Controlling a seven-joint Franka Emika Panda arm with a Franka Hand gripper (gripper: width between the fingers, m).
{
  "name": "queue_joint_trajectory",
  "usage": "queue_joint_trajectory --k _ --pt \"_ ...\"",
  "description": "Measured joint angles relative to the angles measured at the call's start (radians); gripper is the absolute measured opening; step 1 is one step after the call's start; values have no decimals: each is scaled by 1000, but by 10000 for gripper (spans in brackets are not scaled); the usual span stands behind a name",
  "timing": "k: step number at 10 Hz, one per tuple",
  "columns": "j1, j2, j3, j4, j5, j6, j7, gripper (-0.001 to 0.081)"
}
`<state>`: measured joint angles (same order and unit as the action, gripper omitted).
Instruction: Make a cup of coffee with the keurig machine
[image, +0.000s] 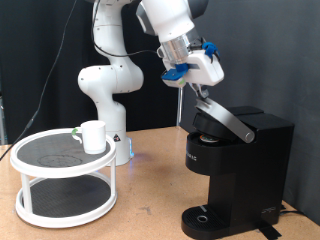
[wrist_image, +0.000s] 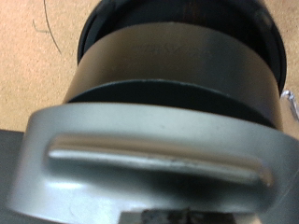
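The black keurig machine (image: 245, 165) stands at the exterior view's right. Its silver-faced lid handle (image: 225, 118) is tilted up, so the lid is raised. My gripper (image: 200, 93) hangs just above the handle's upper end, touching it or nearly so. The wrist view is filled by the silver handle (wrist_image: 154, 163) and the round black brew head (wrist_image: 177, 56) beyond it. My fingers barely show there. The white cup (image: 93, 136) stands upright on the top shelf of a white two-tier round stand (image: 62, 195) at the exterior view's left, far from the gripper. No cup is on the drip base (image: 205, 218).
The robot's white base (image: 105, 95) rises behind the stand. The wooden tabletop (image: 150, 200) lies between stand and machine. A dark curtain hangs behind.
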<state>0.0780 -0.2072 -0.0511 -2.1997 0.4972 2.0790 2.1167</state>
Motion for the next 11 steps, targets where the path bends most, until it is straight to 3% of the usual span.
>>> queue_joint_trajectory --k 4,11 --pt "-19 18 -7 -38 -4 42 -35 5" --pt "-31 32 -9 -52 -5 61 -49 5"
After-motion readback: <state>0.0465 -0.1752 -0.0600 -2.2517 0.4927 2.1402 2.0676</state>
